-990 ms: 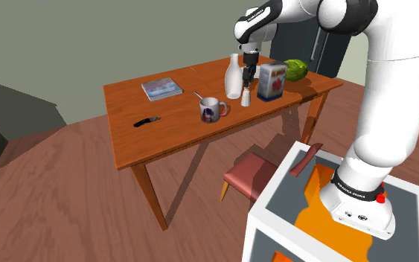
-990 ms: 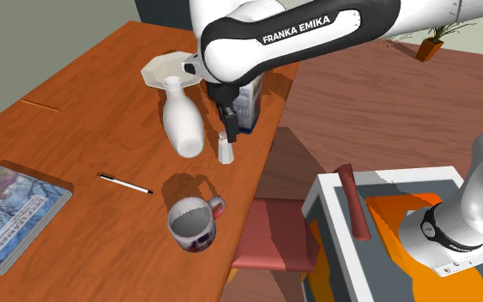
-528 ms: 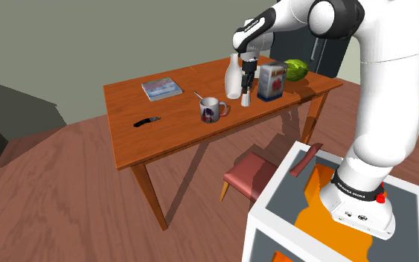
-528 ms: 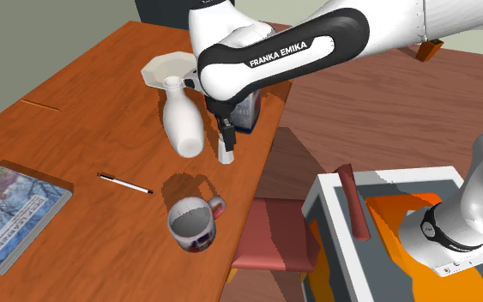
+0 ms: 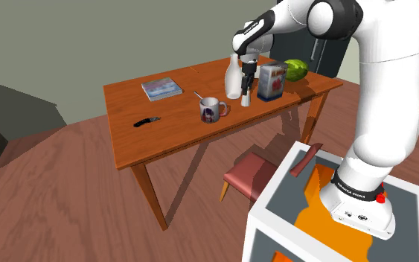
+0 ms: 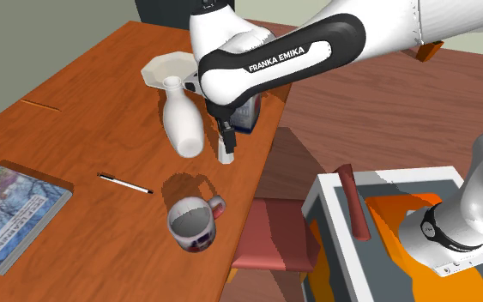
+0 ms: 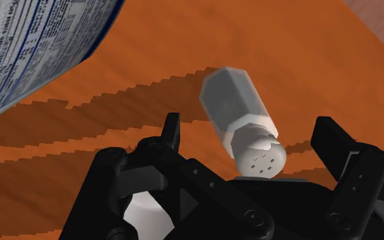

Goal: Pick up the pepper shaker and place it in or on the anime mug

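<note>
The small pale-grey pepper shaker (image 7: 239,112) stands upright on the orange-brown wooden tabletop (image 5: 167,123). Its long axis is vertical and its holed white cap points straight up at the all-black gripper (image 6: 226,135) just above it. The jaws are spread, one on either side of the cap, touching neither side. The shaker sits between a white bottle (image 6: 182,127) and a blue-printed carton (image 5: 272,80). Towards the shoulder view's left, the white picture-printed mug (image 6: 192,227) stands mouth up, its grey inside in view.
</note>
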